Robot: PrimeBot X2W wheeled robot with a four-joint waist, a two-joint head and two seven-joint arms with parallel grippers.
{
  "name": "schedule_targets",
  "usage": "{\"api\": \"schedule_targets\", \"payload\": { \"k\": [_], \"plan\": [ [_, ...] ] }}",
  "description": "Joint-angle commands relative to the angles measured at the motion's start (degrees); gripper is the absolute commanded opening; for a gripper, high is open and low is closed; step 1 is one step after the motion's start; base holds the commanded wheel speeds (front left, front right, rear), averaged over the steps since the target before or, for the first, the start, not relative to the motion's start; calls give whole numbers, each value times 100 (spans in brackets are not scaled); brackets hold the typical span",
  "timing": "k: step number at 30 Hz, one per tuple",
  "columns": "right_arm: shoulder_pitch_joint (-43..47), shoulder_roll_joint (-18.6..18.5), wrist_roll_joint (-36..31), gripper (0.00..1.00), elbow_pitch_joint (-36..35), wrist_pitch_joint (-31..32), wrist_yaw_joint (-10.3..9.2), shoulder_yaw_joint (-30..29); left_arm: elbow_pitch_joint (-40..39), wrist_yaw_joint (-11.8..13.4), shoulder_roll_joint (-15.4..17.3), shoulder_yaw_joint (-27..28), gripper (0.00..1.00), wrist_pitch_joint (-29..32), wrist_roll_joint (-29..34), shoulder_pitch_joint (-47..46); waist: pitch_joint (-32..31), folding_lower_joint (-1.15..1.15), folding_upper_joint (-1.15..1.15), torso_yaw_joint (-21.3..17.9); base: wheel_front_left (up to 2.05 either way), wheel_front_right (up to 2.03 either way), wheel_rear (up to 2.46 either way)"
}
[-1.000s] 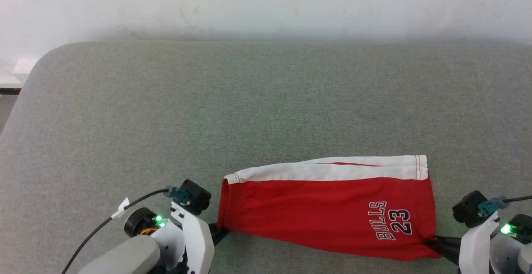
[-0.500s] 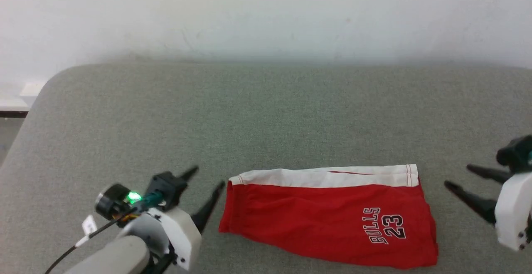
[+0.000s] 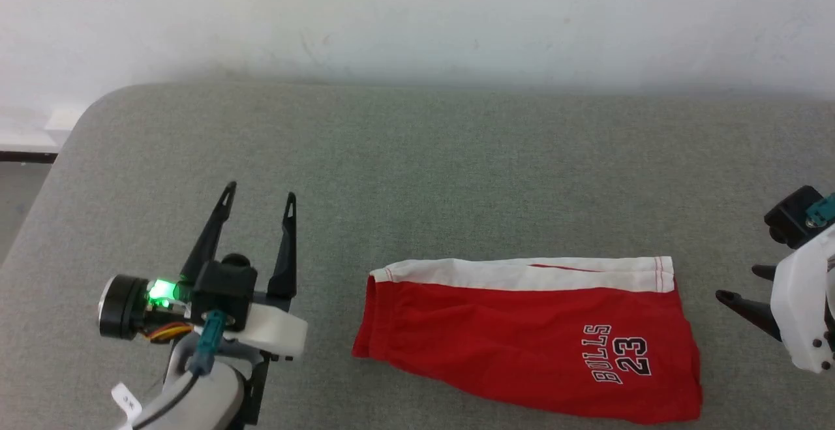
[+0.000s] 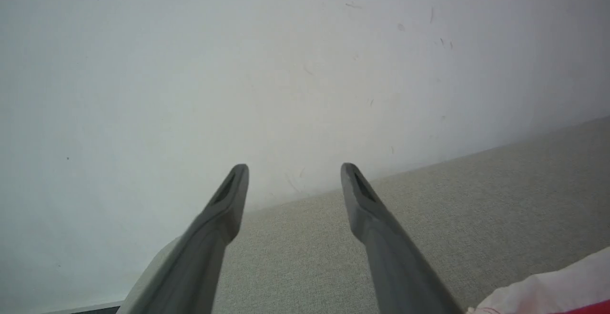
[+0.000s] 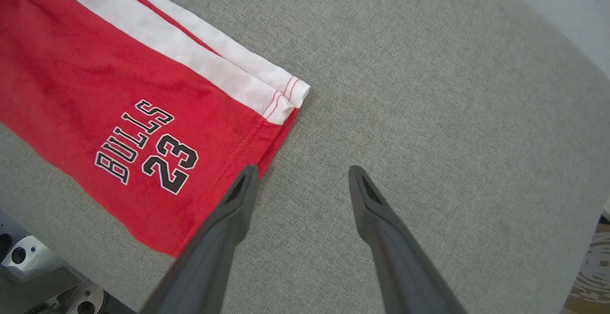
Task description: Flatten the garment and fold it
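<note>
Red thin fabric, one item: the garment [image 3: 522, 345], a pair of shorts. It lies on the grey felt-like surface [image 3: 424, 169], near the front edge and right of centre in the head view.

Condition: laid out as one long flat panel. The white stripe band [image 3: 522, 273] runs along the far edge, and the lettering print [image 3: 616, 361] faces up at the right end. The right wrist view shows stacked layers at the hem. There are light creases toward the left end, and the near edge runs slightly aslant.

Handling: the left tool [image 3: 259, 192] has its fingers spread wide and holds nothing. It is raised to the left of the shorts, apart from them, and points toward the wall [image 3: 417, 19]. The right tool [image 3: 738, 283] is likewise spread wide and empty, beside the right end and clear of the cloth in the head view.

Progress, as judged: flattening looks complete and a lengthwise fold appears to be in place. A crosswise fold, end over end, probably remains.
</note>
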Motion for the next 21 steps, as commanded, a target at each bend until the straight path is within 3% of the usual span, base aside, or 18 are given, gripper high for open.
{"api": "schedule_targets", "payload": {
  "k": [1, 8, 14, 21],
  "plan": [
    [21, 66, 18, 100, 46, 52, -11, -36, -36, 54, -39, 67, 100, -25, 100, 143, 38, -1, -1, 27, 0, 0, 0],
    [49, 681, 77, 100, 641, 658, -11, -259, -290, 31, -606, 922, 100, -26, 772, 847, 214, -1, -1, 127, 0, 0, 0],
    [174, 1380, 22, 100, 1356, 714, -11, -434, -332, -214, -1090, 1438, 100, -26, 1324, 1268, 380, -1, -1, 241, 0, 0, 0],
    [517, 1920, -8, 100, 2008, 496, -11, -407, -149, -598, -1577, 1885, 100, -27, 1733, 1507, 455, -1, -1, 357, 0, 0, 0]
  ]
}}
